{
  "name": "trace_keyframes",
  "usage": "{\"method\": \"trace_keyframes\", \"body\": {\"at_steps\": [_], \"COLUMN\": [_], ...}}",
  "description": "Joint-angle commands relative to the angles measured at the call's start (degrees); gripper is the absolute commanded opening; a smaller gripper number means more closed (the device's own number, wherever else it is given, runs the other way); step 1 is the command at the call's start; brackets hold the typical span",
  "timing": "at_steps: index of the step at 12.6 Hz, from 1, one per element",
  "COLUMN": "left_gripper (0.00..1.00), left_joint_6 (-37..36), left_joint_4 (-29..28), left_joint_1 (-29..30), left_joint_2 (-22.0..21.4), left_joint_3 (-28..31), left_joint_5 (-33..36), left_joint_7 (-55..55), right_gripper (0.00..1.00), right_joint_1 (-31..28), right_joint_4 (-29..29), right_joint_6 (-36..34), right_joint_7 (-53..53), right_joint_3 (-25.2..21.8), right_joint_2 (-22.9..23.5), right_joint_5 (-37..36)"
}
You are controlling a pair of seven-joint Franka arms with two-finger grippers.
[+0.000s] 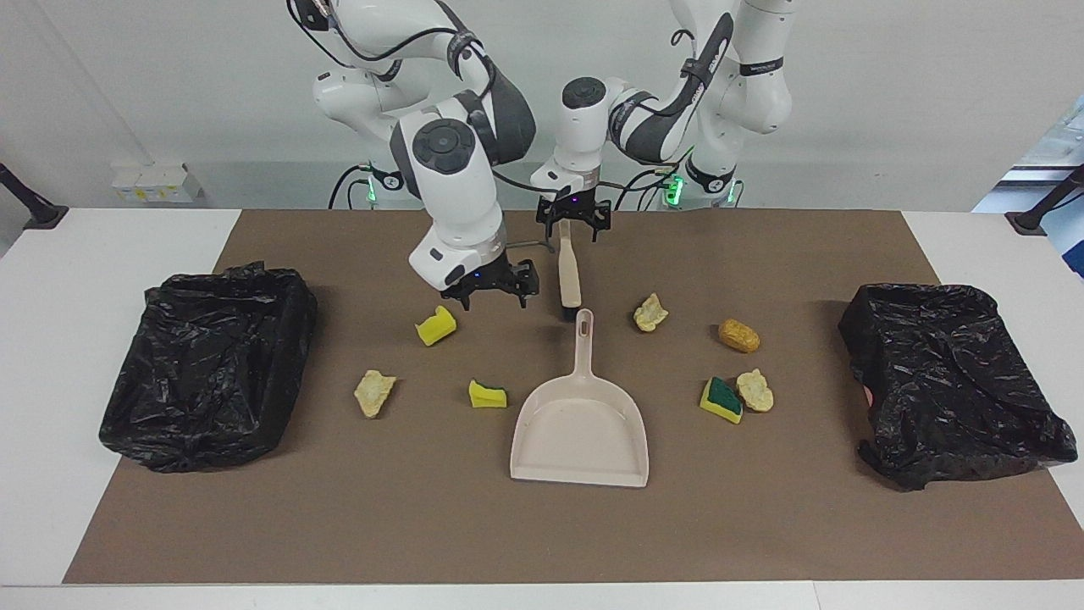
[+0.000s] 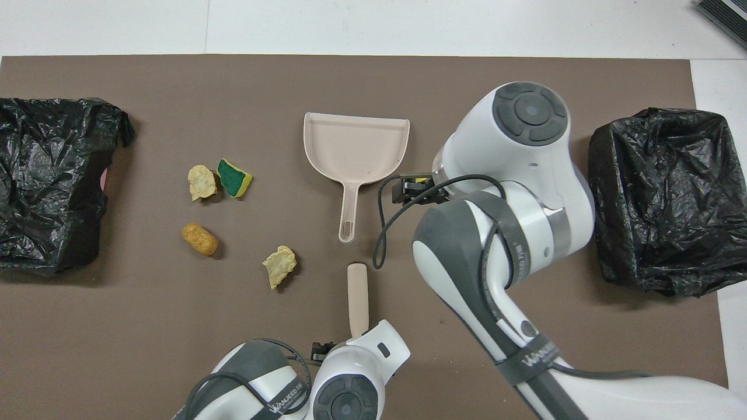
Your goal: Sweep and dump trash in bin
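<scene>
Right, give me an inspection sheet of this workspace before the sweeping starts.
Surface: brown mat on a white table.
Trash: seven scraps loose on the mat, none in the dustpan: yellow sponge chunks, green-topped sponge, pale crumbs, brown lump.
Tools: dustpan mid-mat; brush nearer the robots.
Bins: black-bagged bins, one at each end.
Clutter: nothing seen.
Grippers: right gripper open, by a yellow sponge chunk; left gripper at the brush's end.
Cables: black loop hanging off the right arm.
Surroundings: white boxes by the wall.
</scene>
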Motion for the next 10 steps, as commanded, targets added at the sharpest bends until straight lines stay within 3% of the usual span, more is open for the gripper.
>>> {"method": "trace_keyframes", "body": {"at_steps": [1,4,7,9,10], "left_gripper": [1.00,0.97,0.95,0.86,0.69], "left_joint_6": [1.8,2.4,1.0,-1.3,-1.4], "left_joint_4": [-2.9,-2.8,-1.4,0.0,0.0], "left_joint_1": [-1.6,-3.7,-3.0,-3.0,-3.0], "left_joint_2": [-1.0,1.9,1.3,1.2,0.9], "left_joint_3": [1.0,1.2,1.4,1.4,1.4], "left_joint_5": [-0.1,-0.2,-0.2,-0.2,-0.3], "left_joint_7": [-1.2,-1.6,-1.9,-2.2,-3.0], "right_gripper": [1.00,1.00,1.00,1.00,1.00], "right_joint_1": [2.0,5.9,7.1,7.6,7.6], "right_joint_4": [6.0,11.0,11.3,11.2,10.8], "right_joint_6": [2.9,8.7,13.1,14.6,14.8], "right_joint_7": [3.1,6.7,6.6,6.6,6.7], "right_joint_3": [-0.1,-0.1,-0.1,-0.1,-0.1], "right_joint_2": [5.9,13.1,16.2,17.3,17.3], "right_joint_5": [3.6,3.6,2.9,2.8,2.7]}}
